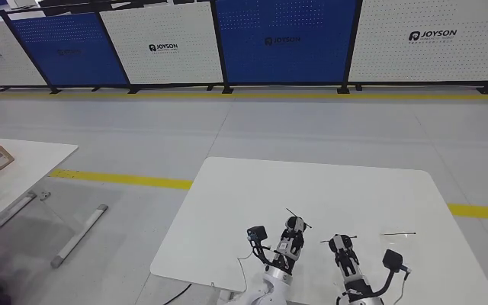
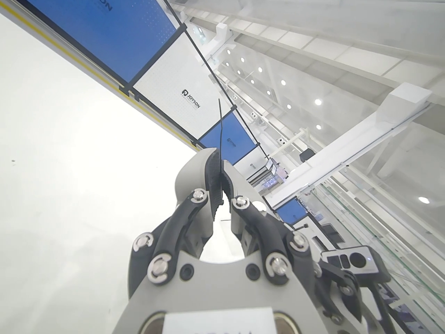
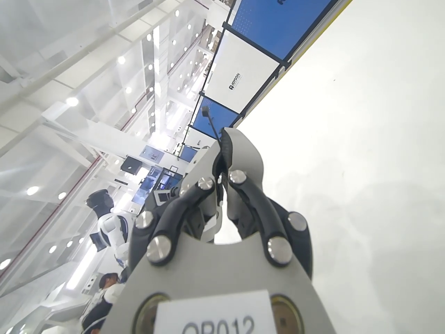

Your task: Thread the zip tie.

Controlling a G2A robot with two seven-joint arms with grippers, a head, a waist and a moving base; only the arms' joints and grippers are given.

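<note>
Low centre of frame: a tie is clamped in each gripper (image 2: 218, 161), left tie's head facing right tie's tail. Slot could be missed if tail is flexed.

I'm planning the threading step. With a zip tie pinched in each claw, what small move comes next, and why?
Probably ease the right claw toward the left claw, aiming the right tie's tail at the left tie's head: both ties are gripped but apart, unthreaded.
</note>
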